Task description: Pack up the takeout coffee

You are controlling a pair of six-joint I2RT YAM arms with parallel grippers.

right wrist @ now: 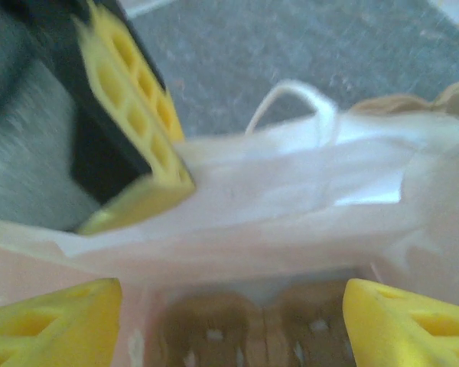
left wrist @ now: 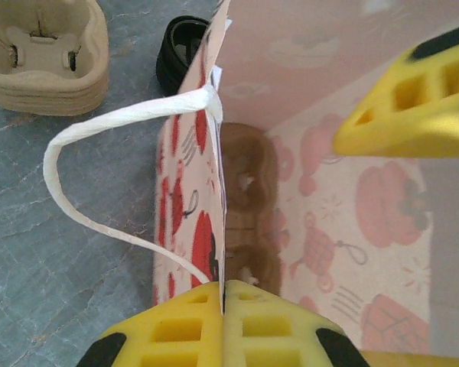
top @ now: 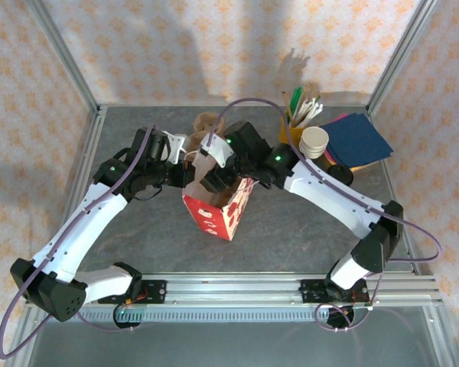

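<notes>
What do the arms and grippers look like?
Left arm and right arm: white shells, black joints, a purple cable along each, green lights on the right one. Fingers are yellow plastic with square cut-outs and black patches.

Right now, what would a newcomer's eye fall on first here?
The red-and-white paper bag at the centre of the table, both arms meeting over it. The left gripper pinches its rim, and the right gripper hangs open above the mouth, where a brown pulp carrier lies inside.
</notes>
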